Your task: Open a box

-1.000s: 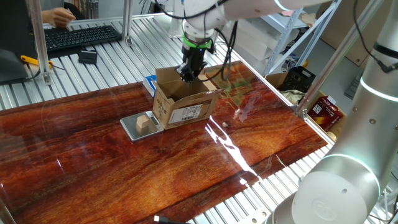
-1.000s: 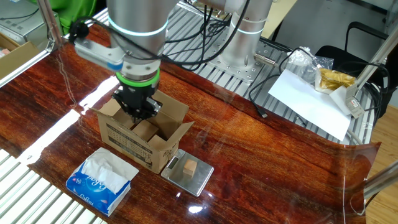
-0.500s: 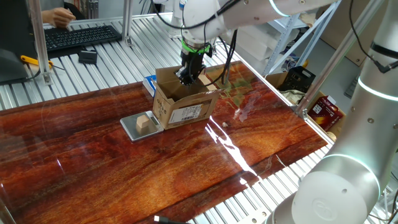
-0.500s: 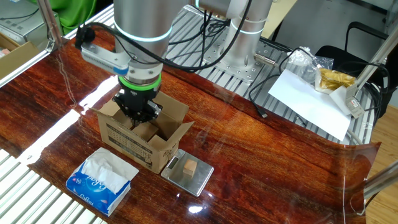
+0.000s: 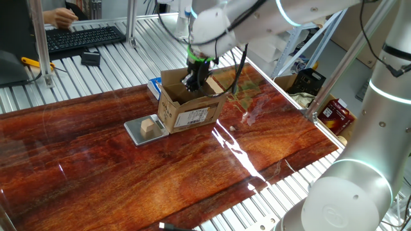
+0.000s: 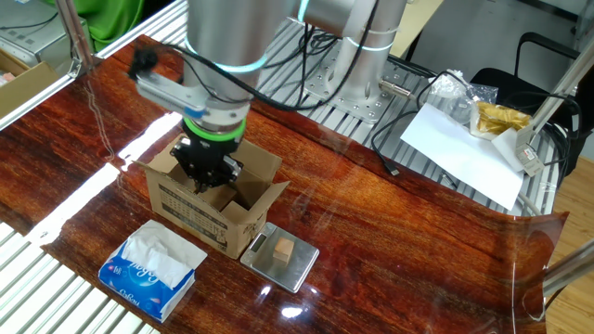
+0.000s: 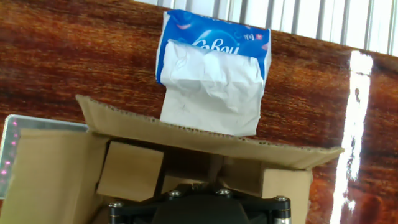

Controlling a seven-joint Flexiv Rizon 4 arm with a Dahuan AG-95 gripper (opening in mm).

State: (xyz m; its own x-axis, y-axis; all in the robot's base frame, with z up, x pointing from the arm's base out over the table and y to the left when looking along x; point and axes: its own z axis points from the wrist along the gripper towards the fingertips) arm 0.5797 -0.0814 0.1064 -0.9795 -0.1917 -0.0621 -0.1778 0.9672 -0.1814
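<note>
Glossy wood table (image 5: 128, 173), box (image 5: 190, 109), hand (image 6: 210, 176)

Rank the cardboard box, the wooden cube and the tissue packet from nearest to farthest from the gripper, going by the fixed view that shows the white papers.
1. The box: right beneath the gripper, whose fingers reach into its open top.
2. The wooden cube: on the small scale beside the box.
3. The tissue packet: near the table's front edge; close to the cube's distance, so this order is tentative.
</note>
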